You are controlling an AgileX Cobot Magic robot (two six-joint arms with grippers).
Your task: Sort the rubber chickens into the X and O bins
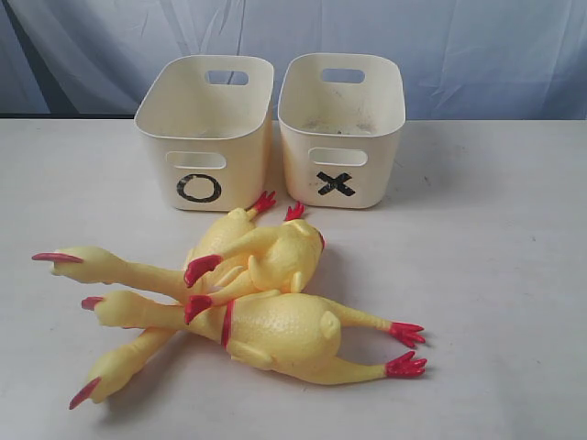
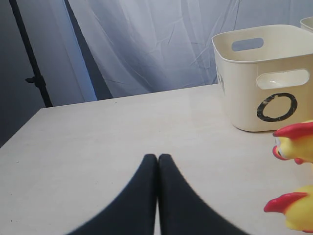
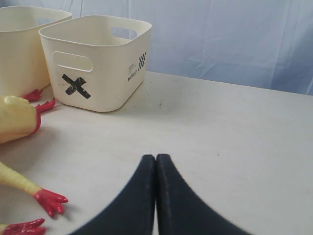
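Observation:
Several yellow rubber chickens [image 1: 266, 312] with red beaks and feet lie piled on the white table, in front of two cream bins. The O bin [image 1: 204, 131] stands at the back left and the X bin [image 1: 341, 126] beside it on the right; both look empty. Neither gripper shows in the exterior view. My left gripper [image 2: 157, 157] is shut on nothing, high over bare table, with two red beaks [image 2: 293, 132] and the O bin [image 2: 266, 73] off to one side. My right gripper [image 3: 155, 157] is likewise shut and empty, with red feet [image 3: 49, 199] and the X bin [image 3: 95, 61] nearby.
A wrinkled pale blue curtain [image 1: 459, 46] hangs behind the table. A dark stand pole [image 2: 29, 54] rises beyond the table edge in the left wrist view. Bare tabletop [image 1: 495, 275] lies right of the pile.

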